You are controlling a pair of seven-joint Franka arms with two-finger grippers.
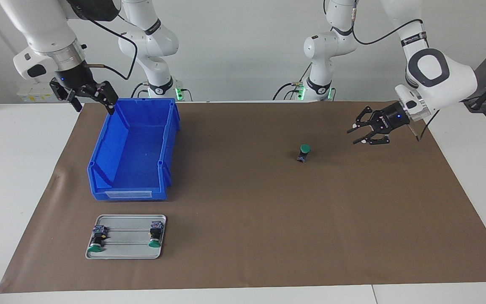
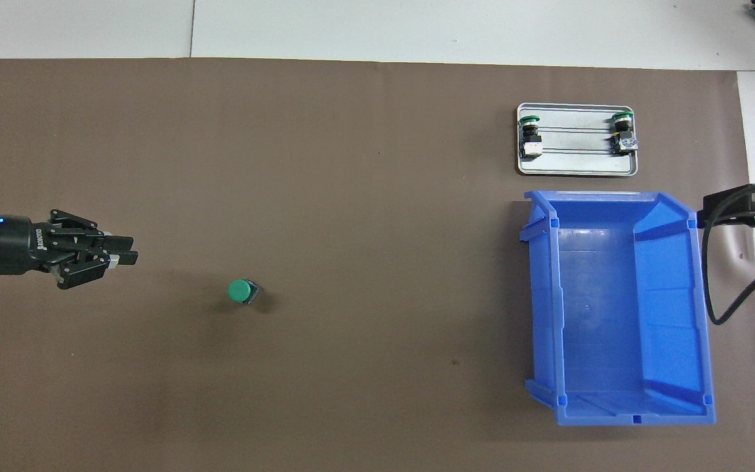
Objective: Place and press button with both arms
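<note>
One button (image 1: 305, 153) (image 2: 243, 292), a green cap on a black body, stands alone on the brown mat, cap up. My left gripper (image 1: 351, 137) (image 2: 126, 257) hangs above the mat beside it, toward the left arm's end of the table. It points at the button with a clear gap to it. Its fingertips are narrowly apart and hold nothing. My right gripper (image 1: 93, 105) (image 2: 728, 206) hangs wide open and empty over the corner of the blue bin (image 1: 133, 147) (image 2: 620, 308) that is farthest from the robots.
A metal tray (image 1: 126, 249) (image 2: 577, 167) lies on the mat farther from the robots than the bin. Two more green-capped buttons (image 1: 97, 242) (image 1: 155, 236) lie on their sides in it. The bin holds nothing that I can see.
</note>
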